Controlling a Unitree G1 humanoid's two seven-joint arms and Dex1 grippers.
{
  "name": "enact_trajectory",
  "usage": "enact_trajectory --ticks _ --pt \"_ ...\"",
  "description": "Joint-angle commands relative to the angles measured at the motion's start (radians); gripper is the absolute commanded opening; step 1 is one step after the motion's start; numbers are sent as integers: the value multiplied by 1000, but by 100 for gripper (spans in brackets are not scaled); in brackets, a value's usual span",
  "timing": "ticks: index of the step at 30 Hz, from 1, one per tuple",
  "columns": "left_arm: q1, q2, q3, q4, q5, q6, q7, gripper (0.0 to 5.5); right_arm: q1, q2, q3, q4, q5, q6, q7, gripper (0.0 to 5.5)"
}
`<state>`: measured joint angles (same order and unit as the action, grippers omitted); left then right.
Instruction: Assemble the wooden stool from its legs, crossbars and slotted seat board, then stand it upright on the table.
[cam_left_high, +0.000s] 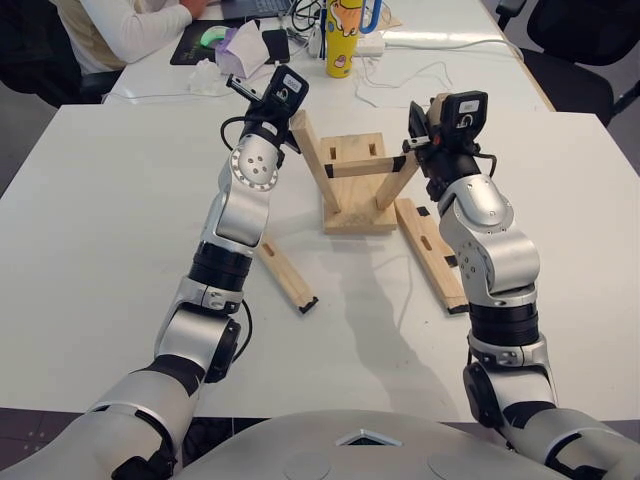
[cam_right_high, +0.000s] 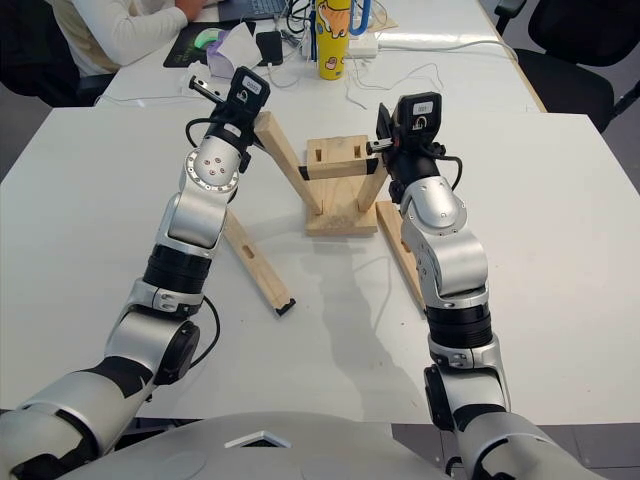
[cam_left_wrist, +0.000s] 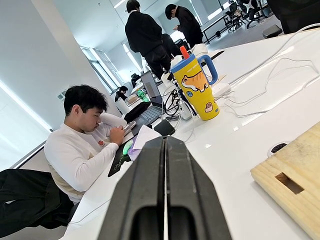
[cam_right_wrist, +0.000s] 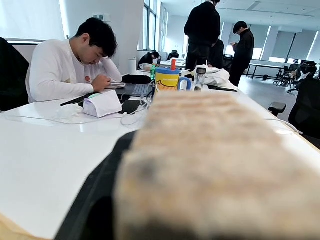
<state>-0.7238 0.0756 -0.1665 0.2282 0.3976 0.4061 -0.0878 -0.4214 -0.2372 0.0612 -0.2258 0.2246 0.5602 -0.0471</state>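
Two legs (cam_left_high: 318, 160) slant up from the seat board (cam_left_high: 352, 218), which lies flat on the surface (cam_left_high: 130, 200) in the upper middle of the frame, joined by one crossbar (cam_left_high: 365, 167). Our right fingers (cam_right_wrist: 95, 200) clamp the right leg's top; our left fingers (cam_left_wrist: 145, 190) are pressed together on nothing, beside the left leg. Three loose pieces (cam_left_high: 287, 275) lie lower down. We judge a sideways pull could lever the joints out of their slots.
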Motion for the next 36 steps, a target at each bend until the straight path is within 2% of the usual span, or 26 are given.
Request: enact_trajectory --ticks 1,6,9,15,21,24,27,29,32,34,36 --pt "-97 -61 -12 -68 -60 -52 -17 0 131 34 174 203 -18 193 106 122" --pt "-5 -11 213 -180 -143 -57 100 0 141 39 142 198 -4 200 94 122" --pt "81 48 273 -212 -144 -48 127 0 147 46 128 193 7 207 84 122" --pt "272 217 253 -196 -30 -37 110 0 143 55 109 190 17 216 74 122" --pt "311 304 293 -160 -18 -36 122 0 141 58 97 180 24 230 72 122" --pt "303 324 243 -166 10 -3 95 0 138 56 95 187 24 228 74 122" --pt "228 224 90 -184 35 35 44 0 133 57 99 196 21 225 76 122" --pt "117 61 -27 -162 14 41 27 0 128 59 103 204 20 223 79 122" --pt "-116 -218 -152 -2 -28 -17 27 0 135 58 105 212 17 216 80 122" --pt "-210 -292 -166 54 -36 -48 34 0 136 63 110 212 18 217 78 122" --pt "-229 -282 -154 71 -27 -61 30 0 138 68 110 204 22 221 72 122"
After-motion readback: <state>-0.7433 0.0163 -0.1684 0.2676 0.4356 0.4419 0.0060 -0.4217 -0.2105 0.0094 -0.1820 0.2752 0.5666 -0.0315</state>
